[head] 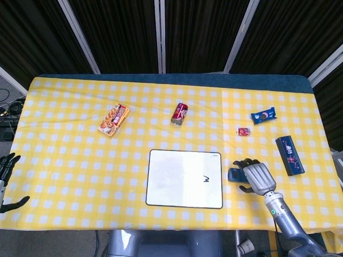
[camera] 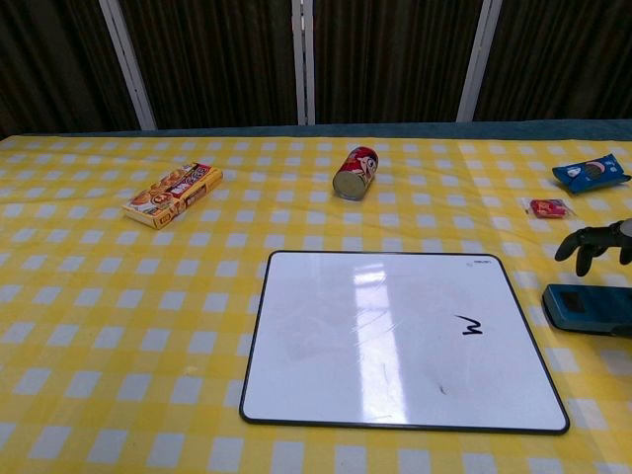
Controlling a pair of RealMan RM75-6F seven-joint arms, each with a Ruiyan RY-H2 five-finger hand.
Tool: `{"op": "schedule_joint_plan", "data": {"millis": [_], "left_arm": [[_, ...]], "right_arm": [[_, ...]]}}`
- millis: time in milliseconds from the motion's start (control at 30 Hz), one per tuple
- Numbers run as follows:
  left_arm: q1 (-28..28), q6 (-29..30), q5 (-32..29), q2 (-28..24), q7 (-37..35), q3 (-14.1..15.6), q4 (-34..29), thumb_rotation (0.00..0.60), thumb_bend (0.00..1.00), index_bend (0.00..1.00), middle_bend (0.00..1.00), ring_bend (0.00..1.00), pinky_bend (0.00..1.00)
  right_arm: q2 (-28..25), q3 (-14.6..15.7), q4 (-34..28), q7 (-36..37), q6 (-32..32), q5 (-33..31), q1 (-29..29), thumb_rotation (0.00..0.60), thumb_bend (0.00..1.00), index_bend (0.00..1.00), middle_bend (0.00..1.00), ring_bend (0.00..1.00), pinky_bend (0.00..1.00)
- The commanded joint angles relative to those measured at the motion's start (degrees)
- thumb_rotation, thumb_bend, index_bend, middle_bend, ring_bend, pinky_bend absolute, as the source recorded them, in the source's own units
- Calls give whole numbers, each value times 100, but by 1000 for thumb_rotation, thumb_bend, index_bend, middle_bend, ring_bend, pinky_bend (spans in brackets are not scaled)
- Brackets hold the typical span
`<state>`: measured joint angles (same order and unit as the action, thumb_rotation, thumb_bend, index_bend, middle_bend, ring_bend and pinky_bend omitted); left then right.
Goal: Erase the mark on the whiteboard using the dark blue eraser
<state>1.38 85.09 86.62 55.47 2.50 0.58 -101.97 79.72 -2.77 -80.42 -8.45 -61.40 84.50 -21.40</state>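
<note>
While the right hand (head: 254, 177) hovers over the dark blue eraser (camera: 590, 308), its fingers (camera: 583, 242) are spread and curled downward, holding nothing. In the chest view the fingertips hang just above the eraser's far edge with a gap of tablecloth showing between them, so contact does not appear to have been made. The eraser lies flat on the yellow checked table (head: 69, 160), just beside the right edge of the whiteboard (head: 177, 179). The whiteboard sits near the table's front edge, and the small black mark (head: 205, 180) is on its right portion, near the eraser's side.

The left hand (head: 6, 179) is well apart at the far left edge of the table, fingers apart and holding nothing.

Farther back on the table are a red can (head: 179, 113) lying on its side, an orange snack box (head: 114, 119), a small red packet (head: 244, 131), a blue cookie packet (head: 263, 116) and a long dark blue box (head: 290, 155) near the right edge.

The step in hand looks like the reach for the eraser: picking up has not yet happened. The next move likely calls for lowering the right hand and closing the fingers across the eraser's sides, firmly enough to lift it and carry it left onto the board toward the mark.
</note>
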Motion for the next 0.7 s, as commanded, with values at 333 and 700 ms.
{"op": "schedule_joint_plan", "data": {"millis": [333, 700], "left_arm": [[65, -103, -67, 40, 100, -23, -14, 600, 0, 0, 0, 0, 0], [76, -122, -113, 50, 122, -32, -9, 600, 0, 0, 0, 0, 0]], "right_arm": [[283, 62, 497, -4, 39, -49, -105, 600, 124, 311, 381, 305, 370], [432, 132, 675, 63, -153, 136, -149, 600, 254, 431, 489, 421, 422]]}}
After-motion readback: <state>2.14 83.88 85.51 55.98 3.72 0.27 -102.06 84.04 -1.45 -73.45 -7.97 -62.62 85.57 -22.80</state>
